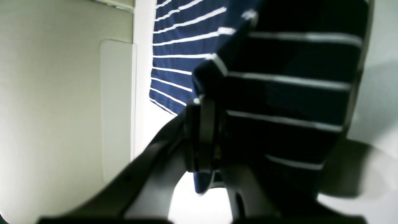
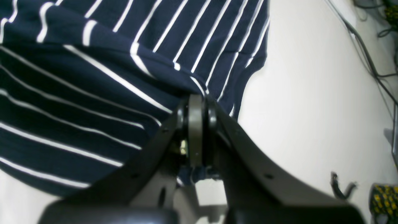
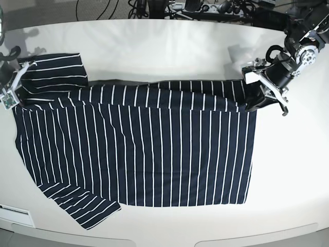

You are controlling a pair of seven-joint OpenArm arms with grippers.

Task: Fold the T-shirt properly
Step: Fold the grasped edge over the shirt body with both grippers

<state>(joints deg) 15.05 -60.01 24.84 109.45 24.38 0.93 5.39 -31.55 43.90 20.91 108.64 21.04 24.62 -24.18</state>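
A: Well, start at the jaws. The left gripper (image 1: 203,137) has its jaws pressed together on a fold of the T-shirt (image 1: 289,96); a scrap of navy cloth pokes out below the pinch. The right gripper (image 2: 196,130) is likewise clamped on a bunched edge of the T-shirt (image 2: 93,102), the cloth gathering into creases just above the jaws.

B: And what does the base view add?

A: The whole layout. The T-shirt (image 3: 139,154) is spread out with its far part held up off the worktop (image 3: 288,170), stripes running away from the camera, its far edge doubled over into a narrow band between the two grippers. The wrist views show cloth close to the jaws. The right wrist view alone shows cables (image 2: 367,53) trailing over the surface well off to one side of its jaws.

B: The surface?

A: White, smooth, curved at its near edge. Beyond the far edge, a tangle of cables (image 3: 205,7) and dark equipment.

B: The arms?

A: The left gripper (image 3: 262,87) comes in from the far corner, angled down toward the cloth. The right gripper (image 3: 13,87) sits at the opposite side edge, beside the sleeve (image 3: 54,69), mostly cut off.
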